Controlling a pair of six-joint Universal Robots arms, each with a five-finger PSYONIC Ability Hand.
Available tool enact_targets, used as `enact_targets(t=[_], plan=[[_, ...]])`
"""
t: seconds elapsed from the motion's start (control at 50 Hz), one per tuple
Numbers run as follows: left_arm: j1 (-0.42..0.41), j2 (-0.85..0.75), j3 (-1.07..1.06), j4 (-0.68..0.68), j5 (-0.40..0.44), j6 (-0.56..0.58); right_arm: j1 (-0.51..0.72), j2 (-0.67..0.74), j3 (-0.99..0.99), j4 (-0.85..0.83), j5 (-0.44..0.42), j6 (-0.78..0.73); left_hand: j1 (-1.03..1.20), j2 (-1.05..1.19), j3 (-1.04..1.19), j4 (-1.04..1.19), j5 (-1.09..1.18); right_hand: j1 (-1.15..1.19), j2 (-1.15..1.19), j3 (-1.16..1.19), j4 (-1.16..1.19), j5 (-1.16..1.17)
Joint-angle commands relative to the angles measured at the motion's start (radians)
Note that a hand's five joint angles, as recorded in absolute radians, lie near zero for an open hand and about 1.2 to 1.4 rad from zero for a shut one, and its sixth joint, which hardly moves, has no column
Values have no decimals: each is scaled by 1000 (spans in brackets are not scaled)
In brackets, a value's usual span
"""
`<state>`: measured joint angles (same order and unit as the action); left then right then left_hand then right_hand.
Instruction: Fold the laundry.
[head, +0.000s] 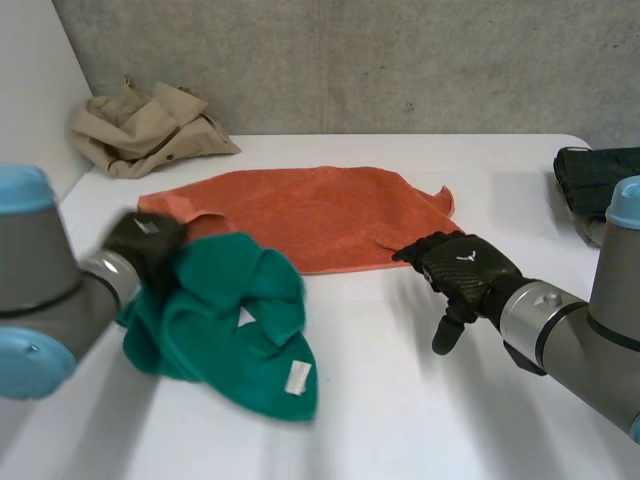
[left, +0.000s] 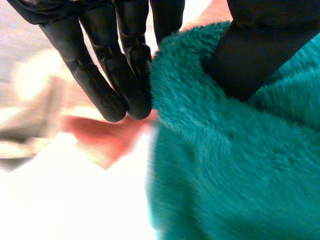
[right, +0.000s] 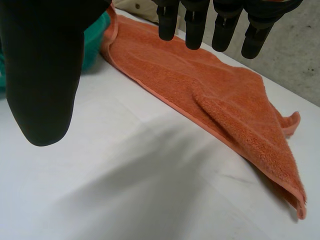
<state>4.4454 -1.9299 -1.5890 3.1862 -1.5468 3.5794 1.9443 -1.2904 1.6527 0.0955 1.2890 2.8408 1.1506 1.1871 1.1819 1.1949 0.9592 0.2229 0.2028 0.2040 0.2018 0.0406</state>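
Bunched teal fleece cloth (head: 230, 320) sits front left on the white table (head: 420, 400), pinched between the left hand (head: 145, 240)'s thumb and fingers. Behind it, the orange terry towel (head: 310, 215) lies flat. The right hand (head: 465, 270) hovers by the towel's near edge, fingers loosely spread, holding nothing. A crumpled beige garment (head: 150, 128) lies back left and a dark folded garment (head: 595, 175) far right.

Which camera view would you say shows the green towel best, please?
The head view: the whole green towel shows bunched, held by the left hand. The left wrist view gives a close patch of pile; the right wrist view, a sliver beside the orange towel.
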Motion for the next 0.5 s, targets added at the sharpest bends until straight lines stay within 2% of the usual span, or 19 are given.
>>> enact_targets(t=[0.02,0.08,0.18,0.28,0.4,0.42,0.44,0.5], plan=[[141,218,27,147,-91,-117,-2,0,-11,3,0,-3,246,209,214,201,262,-48,-28,-29,-27,-41],[212,210,69,150,-101,-105,2,2,-14,3,0,0,246,209,214,201,262,-48,-28,-29,-27,-41],[337,157,196,83,-170,-77,2,3,-16,0,1,-1,246,209,214,201,262,-48,-28,-29,-27,-41],[394,91,287,58,-187,-83,4,16,-17,-2,1,-5,246,209,214,201,262,-48,-28,-29,-27,-41],[394,-36,346,52,-153,-85,5,28,-19,-2,4,-5,246,209,214,201,262,-48,-28,-29,-27,-41],[388,-69,354,50,-142,-85,5,32,-19,-2,6,-5,168,131,136,123,184,-48,-28,-29,-27,-41],[381,-92,354,49,-128,-90,5,33,-19,-2,6,-5,-255,-291,-286,-299,-238,-48,-28,-29,-27,-41],[355,-115,343,40,-89,-85,-1,36,-27,-5,7,-6,-976,-1013,-1007,-1020,-959,-48,-28,-29,-27,-41]])
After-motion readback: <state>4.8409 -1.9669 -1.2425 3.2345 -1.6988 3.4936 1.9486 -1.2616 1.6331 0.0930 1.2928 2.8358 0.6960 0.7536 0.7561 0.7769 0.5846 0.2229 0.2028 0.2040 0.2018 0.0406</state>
